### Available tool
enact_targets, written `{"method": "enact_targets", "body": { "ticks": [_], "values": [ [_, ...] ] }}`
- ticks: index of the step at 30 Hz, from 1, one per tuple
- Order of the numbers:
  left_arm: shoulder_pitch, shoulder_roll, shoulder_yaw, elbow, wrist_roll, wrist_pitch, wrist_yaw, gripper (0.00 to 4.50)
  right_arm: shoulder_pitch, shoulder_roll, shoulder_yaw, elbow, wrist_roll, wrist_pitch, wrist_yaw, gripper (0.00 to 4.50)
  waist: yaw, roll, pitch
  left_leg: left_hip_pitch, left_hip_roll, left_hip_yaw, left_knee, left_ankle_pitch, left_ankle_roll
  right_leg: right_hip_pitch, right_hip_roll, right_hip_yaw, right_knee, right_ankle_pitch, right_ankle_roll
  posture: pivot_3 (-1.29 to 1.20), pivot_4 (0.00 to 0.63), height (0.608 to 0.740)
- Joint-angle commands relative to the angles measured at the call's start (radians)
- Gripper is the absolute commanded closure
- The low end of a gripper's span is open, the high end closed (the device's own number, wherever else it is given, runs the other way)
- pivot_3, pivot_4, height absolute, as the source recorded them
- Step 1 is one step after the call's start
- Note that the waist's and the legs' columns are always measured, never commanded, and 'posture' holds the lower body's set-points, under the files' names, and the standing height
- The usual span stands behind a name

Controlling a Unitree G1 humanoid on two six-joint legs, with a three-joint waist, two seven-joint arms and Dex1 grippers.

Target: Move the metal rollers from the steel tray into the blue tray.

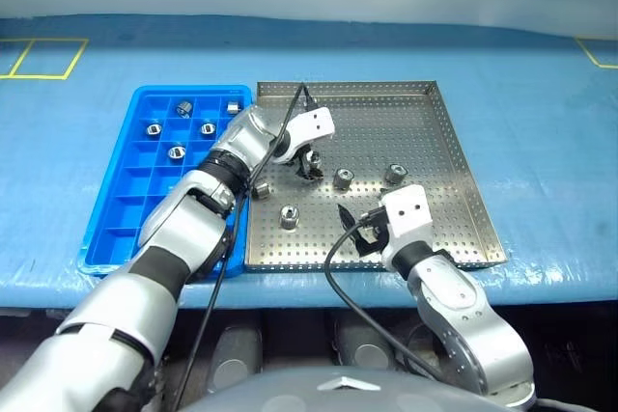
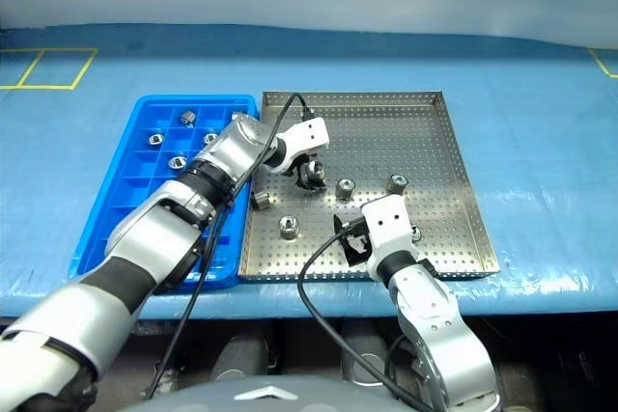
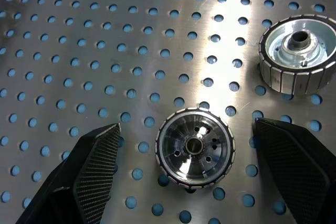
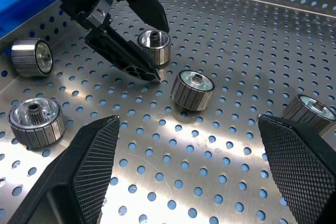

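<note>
**Left wrist view: open fingers straddle a roller on the steel tray**

Left wrist view shows one of the metal rollers (image 3: 195,147) standing on end on the perforated floor of the steel tray (image 1: 454,151), dark central hole facing up, between the two black fingers (image 3: 86,174) of the left gripper (image 1: 310,165). The fingers are spread apart, one on each side of the roller, and neither touches it. A second roller (image 3: 297,56) stands near it, beyond the fingertips.

From the head camera, the left gripper is angled down over the middle of the steel tray, right at that roller. Other rollers lie loose on the tray: one just beside it (image 1: 343,178), one farther toward the tray's right side (image 1: 394,174), one nearer the front (image 1: 288,216), and one on its side near the left rim (image 1: 260,190).

The right gripper (image 1: 362,231) hangs over the front part of the steel tray, its fingers (image 4: 92,169) wide apart and empty.

The blue tray (image 1: 114,214) sits just to the left of the steel tray, edges nearly touching. Several rollers already rest in its far compartments, one per cell, among them (image 1: 183,106), (image 1: 153,127), (image 1: 208,127) and (image 1: 177,151). Both trays lie on a blue table cover (image 1: 541,132).
</note>
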Motion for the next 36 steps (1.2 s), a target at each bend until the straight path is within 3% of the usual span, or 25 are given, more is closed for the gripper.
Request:
{"method": "enact_targets", "body": {
  "ticks": [1, 7, 12, 16, 22, 27, 31, 36],
  "values": [
    [-0.034, 0.012, 0.021, 0.007, 0.026, -0.021, -0.018, 0.91, 0.005, 0.007, 0.003, -0.036, -0.004, -0.025, -0.005, 0.00, -0.003, 0.000, 0.000, 0.000, 0.000, 0.000, 0.000, 0.000, 0.000, 0.000, 0.000, 0.000, 0.000, 0.000, 0.000, -0.19, 0.150, 0.740],
    [-0.032, 0.024, 0.075, -0.005, 0.029, -0.025, 0.014, 2.78, -0.001, 0.007, 0.003, -0.025, -0.004, -0.029, 0.006, 0.00, -0.012, 0.000, 0.000, 0.000, 0.000, 0.000, 0.003, 0.000, 0.000, 0.000, 0.000, 0.000, 0.004, 0.000, 0.000, -0.16, 0.150, 0.740],
    [-0.039, 0.071, 0.202, -0.127, -0.039, -0.016, 0.058, 2.78, -0.027, 0.004, 0.000, -0.011, -0.001, -0.026, 0.018, 0.00, -0.010, -0.001, 0.000, 0.000, 0.000, 0.000, 0.004, 0.000, 0.000, -0.001, 0.000, 0.001, 0.008, 0.000, 0.001, -0.12, 0.150, 0.740],
    [0.055, 0.167, 0.318, -0.388, -0.065, 0.054, 0.163, 2.78, -0.046, 0.007, 0.014, 0.002, 0.003, -0.025, 0.032, 0.00, -0.011, 0.000, 0.001, 0.000, 0.000, -0.001, 0.005, 0.000, -0.001, -0.002, 0.000, 0.001, 0.009, 0.000, 0.000, -0.11, 0.150, 0.740],
    [0.363, 0.329, 0.460, -0.889, -0.022, 0.253, 0.330, 2.78, -0.079, 0.008, 0.034, 0.034, 0.015, -0.027, 0.060, 0.00, -0.005, 0.001, 0.000, 0.005, 0.001, 0.000, 0.001, 0.000, -0.001, -0.002, 0.001, 0.006, 0.010, 0.000, 0.000, -0.02, 0.150, 0.740],
    [0.636, 0.407, 0.564, -1.215, 0.021, 0.438, 0.424, 2.78, -0.127, 0.003, 0.047, 0.077, 0.027, -0.034, 0.096, 0.00, 0.042, 0.000, 0.000, 0.005, 0.002, -0.001, 0.001, 0.001, -0.001, -0.002, 0.000, 0.005, 0.011, 0.000, 0.000, 0.05, 0.150, 0.740],
    [0.798, 0.372, 0.632, -1.393, 0.065, 0.568, 0.538, 2.78, -0.167, 0.003, 0.058, 0.114, 0.036, -0.042, 0.123, 0.00, 0.084, -0.001, 0.001, 0.005, 0.001, -0.002, 0.002, 0.001, -0.001, 0.000, -0.002, 0.003, 0.010, 0.000, 0.000, 0.10, 0.150, 0.740],
    [0.915, 0.317, 0.665, -1.469, 0.077, 0.662, 0.621, 2.78, -0.196, 0.006, 0.077, 0.142, 0.042, -0.050, 0.142, 0.00, 0.115, -0.001, 0.000, 0.006, 0.000, -0.004, 0.003, 0.002, -0.003, 0.004, -0.002, -0.002, 0.008, 0.000, 0.000, 0.12, 0.150, 0.740]
  ]
}}
